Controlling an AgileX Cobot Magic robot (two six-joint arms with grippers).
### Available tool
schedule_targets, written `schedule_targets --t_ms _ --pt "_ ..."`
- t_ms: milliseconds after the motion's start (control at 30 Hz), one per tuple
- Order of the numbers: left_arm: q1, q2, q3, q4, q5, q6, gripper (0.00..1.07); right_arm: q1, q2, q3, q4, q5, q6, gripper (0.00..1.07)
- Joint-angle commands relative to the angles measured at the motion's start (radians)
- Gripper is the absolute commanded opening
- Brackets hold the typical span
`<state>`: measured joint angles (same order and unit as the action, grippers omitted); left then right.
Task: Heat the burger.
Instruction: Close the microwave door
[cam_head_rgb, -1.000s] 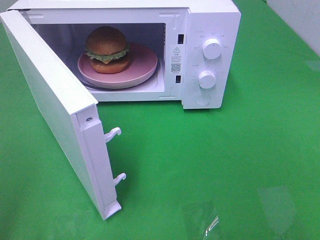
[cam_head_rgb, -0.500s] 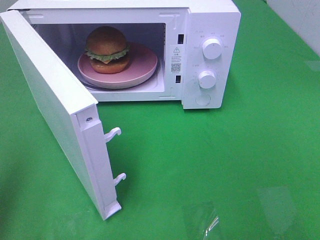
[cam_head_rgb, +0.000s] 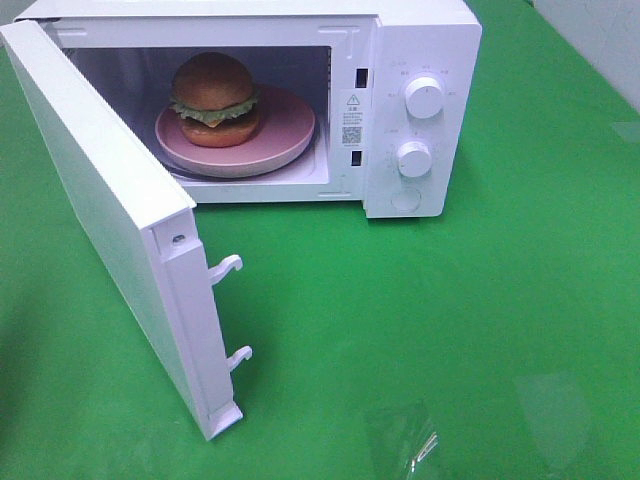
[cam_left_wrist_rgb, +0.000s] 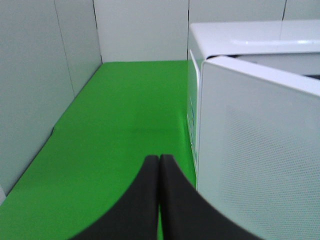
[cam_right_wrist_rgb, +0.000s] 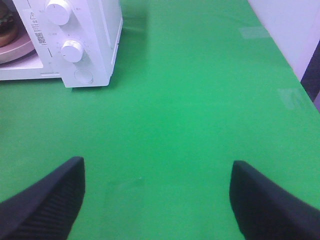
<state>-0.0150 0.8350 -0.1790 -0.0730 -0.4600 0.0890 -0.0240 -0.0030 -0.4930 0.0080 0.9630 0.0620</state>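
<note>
The burger (cam_head_rgb: 213, 98), with a brown bun, green lettuce and orange cheese, sits on a pink plate (cam_head_rgb: 285, 130) inside the white microwave (cam_head_rgb: 420, 30). The microwave door (cam_head_rgb: 110, 220) stands wide open, swung out to the left. No arm shows in the exterior view. In the left wrist view my left gripper (cam_left_wrist_rgb: 159, 162) is shut and empty, its dark fingers pressed together just beside the outer face of the open door (cam_left_wrist_rgb: 260, 165). My right gripper (cam_right_wrist_rgb: 157, 192) is open and empty over the green mat, well in front of the microwave's control panel (cam_right_wrist_rgb: 70, 50). An edge of the burger (cam_right_wrist_rgb: 6, 27) shows there.
Two white knobs (cam_head_rgb: 424, 97) and a round button (cam_head_rgb: 405, 200) sit on the microwave's right panel. Two latch hooks (cam_head_rgb: 228, 268) stick out from the door's edge. Grey-white walls (cam_left_wrist_rgb: 45, 85) border the green mat on the left and behind.
</note>
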Motion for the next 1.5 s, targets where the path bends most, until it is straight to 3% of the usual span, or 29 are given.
schedule_targets --t_ms 33,100,133,167,200,267,300,400,467,500,533,600,867,1067,1200,1500 --pt "-0.005 0.066 0.004 0.022 -0.083 -0.015 0.00 -0.005 -0.029 0.003 0.005 -0.005 0.012 0.76" --pt "-0.005 0.091 0.004 0.035 -0.106 -0.030 0.00 -0.005 -0.029 0.003 0.005 -0.005 0.012 0.76" --pt "-0.005 0.155 0.004 0.067 -0.163 -0.082 0.00 -0.005 -0.029 0.003 0.005 -0.005 0.012 0.76" --pt "-0.005 0.155 0.004 0.067 -0.163 -0.082 0.00 -0.005 -0.029 0.003 0.005 -0.005 0.012 0.76" --pt "-0.005 0.217 0.004 0.119 -0.213 -0.142 0.00 -0.005 -0.029 0.003 0.005 -0.005 0.012 0.76" --pt "-0.005 0.245 0.004 0.148 -0.233 -0.161 0.00 -0.005 -0.029 0.003 0.005 -0.005 0.012 0.76" --pt "-0.005 0.315 0.003 0.266 -0.315 -0.210 0.00 -0.005 -0.029 0.003 0.005 -0.005 0.012 0.76" --pt "-0.005 0.340 0.000 0.303 -0.342 -0.224 0.00 -0.005 -0.029 0.003 0.005 -0.005 0.012 0.76" --pt "-0.005 0.418 -0.021 0.429 -0.394 -0.295 0.00 -0.005 -0.029 0.003 0.005 -0.005 0.012 0.76" --pt "-0.005 0.418 -0.021 0.429 -0.394 -0.295 0.00 -0.005 -0.029 0.003 0.005 -0.005 0.012 0.76" --pt "-0.005 0.460 -0.041 0.504 -0.396 -0.338 0.00 -0.005 -0.029 0.003 0.005 -0.005 0.012 0.76" --pt "-0.005 0.500 -0.058 0.557 -0.408 -0.368 0.00 -0.005 -0.029 0.003 0.005 -0.005 0.012 0.76" --pt "-0.005 0.609 -0.094 0.619 -0.467 -0.392 0.00 -0.005 -0.029 0.003 0.005 -0.005 0.012 0.76" --pt "-0.053 0.663 -0.121 0.624 -0.473 -0.390 0.00 -0.005 -0.029 0.003 0.005 -0.005 0.012 0.76" --pt "-0.147 0.723 -0.157 0.567 -0.472 -0.367 0.00 -0.005 -0.029 0.003 0.005 -0.005 0.012 0.76" --pt "-0.213 0.765 -0.192 0.498 -0.474 -0.336 0.00 -0.005 -0.029 0.003 0.005 -0.005 0.012 0.76"
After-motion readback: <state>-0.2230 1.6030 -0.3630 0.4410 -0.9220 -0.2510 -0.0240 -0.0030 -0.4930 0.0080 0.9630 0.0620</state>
